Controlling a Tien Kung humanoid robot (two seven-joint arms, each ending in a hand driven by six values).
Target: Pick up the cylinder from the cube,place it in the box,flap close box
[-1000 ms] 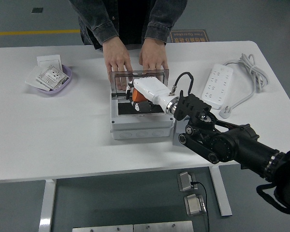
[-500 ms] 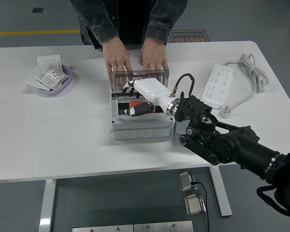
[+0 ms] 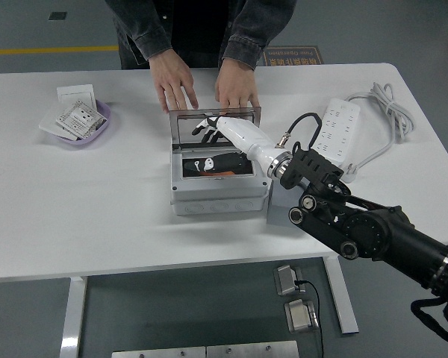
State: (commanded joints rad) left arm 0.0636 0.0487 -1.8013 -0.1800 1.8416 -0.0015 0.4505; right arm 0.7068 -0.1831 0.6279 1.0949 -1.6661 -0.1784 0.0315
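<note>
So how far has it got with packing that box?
The placing looks done: an orange object lies inside the grey box. In hand now is the closing: the right hand reaches its fingers to the clear lid, which stands upright. A person's hands rest behind the box. Left: flapping the lid shut.

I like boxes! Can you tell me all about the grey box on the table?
The grey box sits mid-table, plastic-looking, squarish with pale walls. Its clear lid stands up at the back, open. Inside, something orange lies. The robot's right hand reaches to the lid; a person's hands rest behind it.
</note>
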